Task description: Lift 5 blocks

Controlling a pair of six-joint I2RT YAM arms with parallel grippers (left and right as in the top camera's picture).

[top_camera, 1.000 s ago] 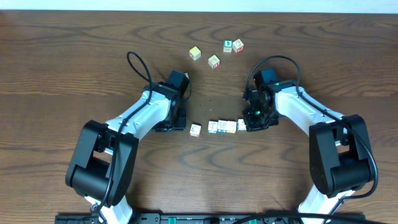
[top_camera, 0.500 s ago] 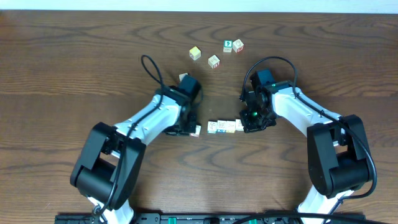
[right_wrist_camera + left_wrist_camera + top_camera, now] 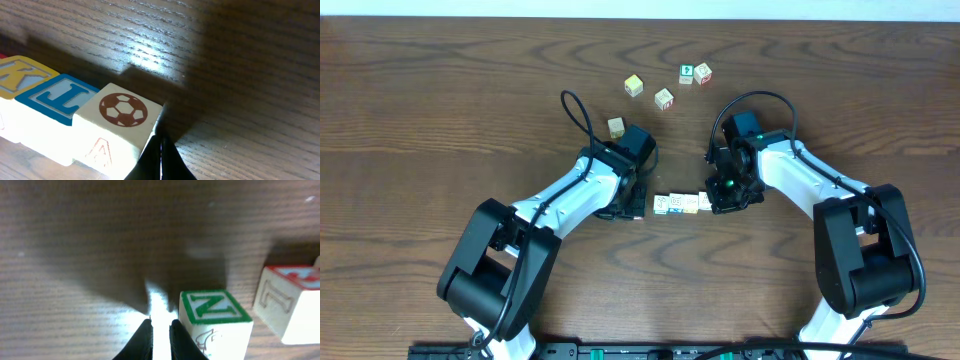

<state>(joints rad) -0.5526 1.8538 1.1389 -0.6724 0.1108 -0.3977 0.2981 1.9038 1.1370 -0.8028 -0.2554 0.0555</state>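
Observation:
A row of blocks [image 3: 682, 203] lies on the table between my two grippers. My left gripper [image 3: 635, 206] stands at the row's left end. In the left wrist view its fingertips [image 3: 159, 326] are nearly together with only bare table between them. A green N block [image 3: 215, 314] touches its right finger, and a red-edged block [image 3: 287, 307] lies a little further right. My right gripper [image 3: 719, 198] is at the row's right end. Its fingers [image 3: 161, 142] are shut and rest against the football block [image 3: 121, 112], which sits beside a blue-lettered block [image 3: 59, 98] and a yellow K block [image 3: 20, 76].
Five more cubes lie further back: a cream one [image 3: 616, 127], a yellowish one [image 3: 634, 86], one at centre [image 3: 664, 98], a green-faced one [image 3: 687, 73] and a red-edged one [image 3: 703, 72]. Black cables loop over both arms.
My left arm has swung right to the row's left end, its jaws have closed, and the leftmost block has shifted right with it. The right gripper nudged its end block left, then held still.

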